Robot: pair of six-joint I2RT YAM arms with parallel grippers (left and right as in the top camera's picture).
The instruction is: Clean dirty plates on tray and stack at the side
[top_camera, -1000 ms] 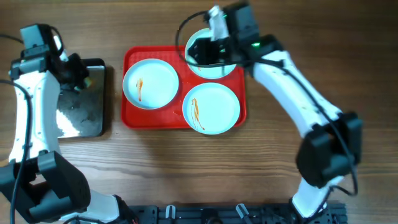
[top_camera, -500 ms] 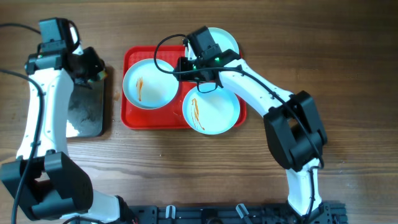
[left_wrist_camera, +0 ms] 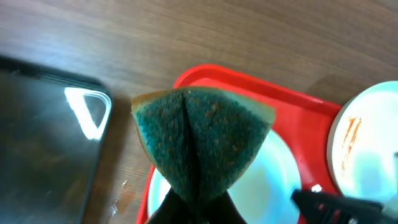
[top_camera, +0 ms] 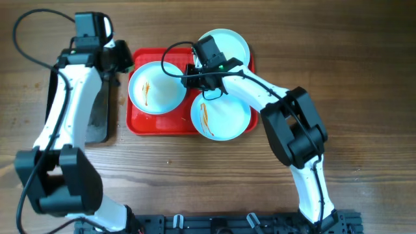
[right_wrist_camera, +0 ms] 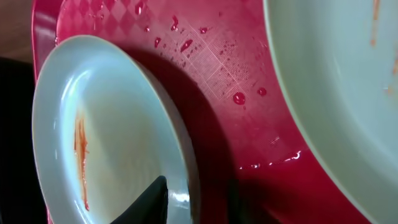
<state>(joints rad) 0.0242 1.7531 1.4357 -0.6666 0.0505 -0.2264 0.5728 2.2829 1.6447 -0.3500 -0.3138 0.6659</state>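
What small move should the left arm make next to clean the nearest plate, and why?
Probably lower the folded green scouring sponge onto the round pale-blue plate at the red plastic tray's left end: the left gripper holds it above the rim of that plate, which bears an orange-brown streak.

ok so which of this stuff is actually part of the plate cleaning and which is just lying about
Part of the job: left plate, near plate, far plate, red tray, green sponge pinched in the left claw.

Just lying about: black metal tray, wooden table.
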